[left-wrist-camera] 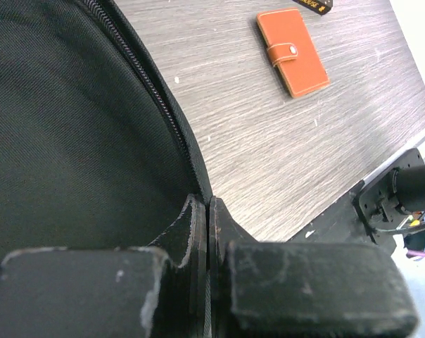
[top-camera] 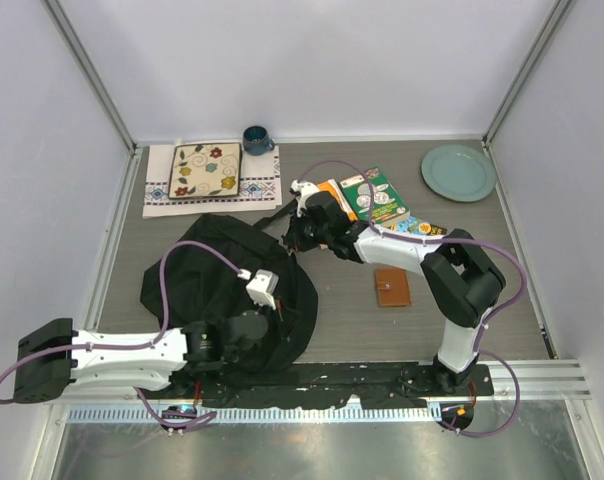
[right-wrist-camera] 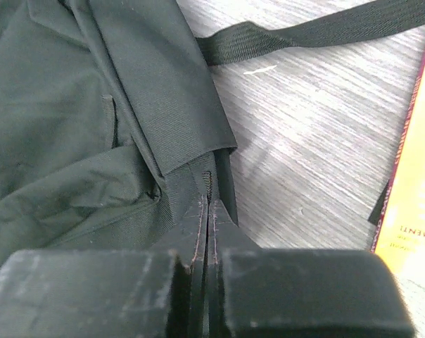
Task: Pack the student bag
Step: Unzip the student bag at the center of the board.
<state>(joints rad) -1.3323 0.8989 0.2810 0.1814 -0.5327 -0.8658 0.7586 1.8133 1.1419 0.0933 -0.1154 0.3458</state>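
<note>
The student bag (top-camera: 222, 285) lies slumped on the left-centre of the table (top-camera: 347, 325), just beyond the arm bases. The left gripper (left-wrist-camera: 209, 205) has its jaws pressed together on the zippered rim (left-wrist-camera: 153, 91) at the bag's near right edge. The right gripper (right-wrist-camera: 209, 205) pinches a fold of fabric at the far right edge, close to a loose webbing strap (right-wrist-camera: 304, 32). Two holds along one side look meant to lift and spread the mouth so things can go in. Whether anything lies inside cannot be told.

Right of the rim, bare tabletop runs to an orange wallet (top-camera: 392, 287), well apart from the bag, so that side gives the most room to pull. A stack of books (top-camera: 377, 200) lies just beside the right gripper, which hems it in on the far right. A floral tile (top-camera: 205, 170) on its cloth and a blue mug (top-camera: 256, 140) sit near the bag's far edge. A green plate (top-camera: 458, 172) rests in the far right corner.
</note>
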